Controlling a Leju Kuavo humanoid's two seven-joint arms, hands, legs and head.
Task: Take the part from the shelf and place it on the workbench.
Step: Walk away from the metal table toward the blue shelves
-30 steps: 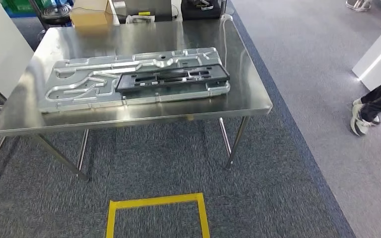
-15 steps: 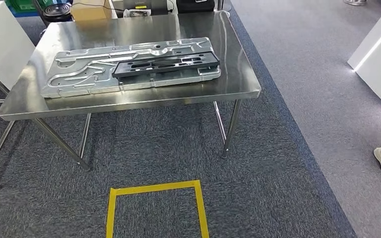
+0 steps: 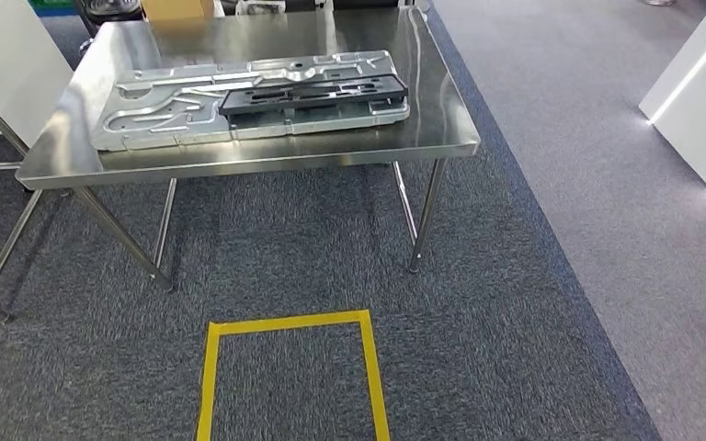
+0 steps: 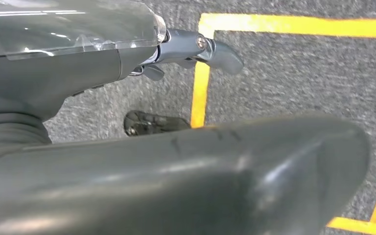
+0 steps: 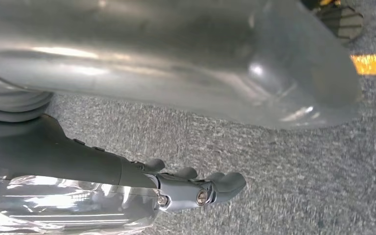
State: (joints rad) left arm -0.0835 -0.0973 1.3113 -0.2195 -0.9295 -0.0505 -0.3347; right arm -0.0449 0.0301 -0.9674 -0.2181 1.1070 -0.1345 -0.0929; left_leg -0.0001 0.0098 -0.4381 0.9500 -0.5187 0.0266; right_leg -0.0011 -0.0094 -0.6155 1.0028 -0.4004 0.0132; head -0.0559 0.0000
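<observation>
A long black part (image 3: 313, 92) lies flat on a large silver machined plate (image 3: 165, 115), which rests on the steel workbench (image 3: 239, 163) at the top of the head view. Both arms hang down over the carpet. In the left wrist view my left hand (image 4: 178, 48) holds nothing, its fingers loosely extended above a yellow tape line (image 4: 199, 88). In the right wrist view my right hand (image 5: 193, 190) is also empty, with its fingers loosely extended over grey carpet.
A yellow tape square (image 3: 290, 322) marks the carpet in front of the workbench. A white cabinet (image 3: 5, 69) stands at the left and a white block (image 3: 699, 101) at the right. A cardboard box (image 3: 179, 9) sits beyond the table's far edge.
The whole head view has shifted: the workbench now sits higher and smaller in the picture. A person's foot seen at the right edge earlier has left the picture. The part lies as before.
</observation>
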